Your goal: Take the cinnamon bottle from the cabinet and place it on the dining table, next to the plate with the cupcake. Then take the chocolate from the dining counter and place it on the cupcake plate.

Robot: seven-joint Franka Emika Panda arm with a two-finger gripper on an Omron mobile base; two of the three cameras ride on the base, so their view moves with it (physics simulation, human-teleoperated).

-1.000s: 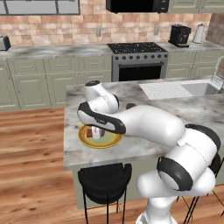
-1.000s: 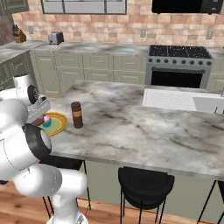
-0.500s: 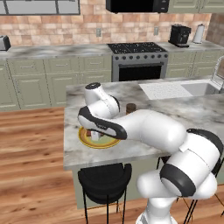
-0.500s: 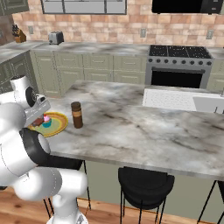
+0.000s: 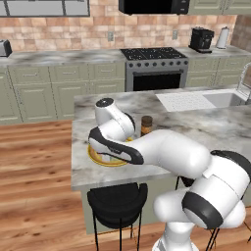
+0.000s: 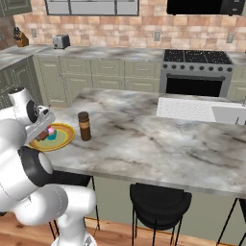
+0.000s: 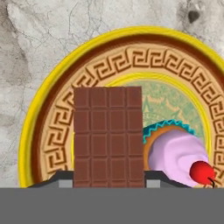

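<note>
chocolate (image 7: 108, 136): a flat scored brown bar, gripped at its near end between the two fingers (image 7: 62, 178) and reaching out over the plate; in the hand view its right edge is just beside the cupcake.
fingers: closed narrow on the chocolate, one dark tip at each side of the bar's bottom end.
gripper (image 6: 40, 129): low over the plate at the near left end of the worktop; a second ago it stood a little higher and more to the side, and it has since settled closer over the plate.
cupcake (image 7: 177, 151): pink frosting with a red cherry and a teal wrapper, sitting on the plate, right of the bar in the hand view; same spot as before.
plate (image 7: 48, 127): yellow rim, brown key-pattern band, pale green middle; it lies flat on the worktop, partly hidden by the arm in the left base view, unmoved from the earlier pictures.
cinnamon bottle (image 6: 84, 126): upright on the worktop, just beside the plate, apart from it; its place has not changed.
worktop (image 6: 144, 139): grey-white veined marble island top on a green base, carrying the plate and the bottle.
stool (image 6: 160, 200): black, at the near edge of the island.
</note>
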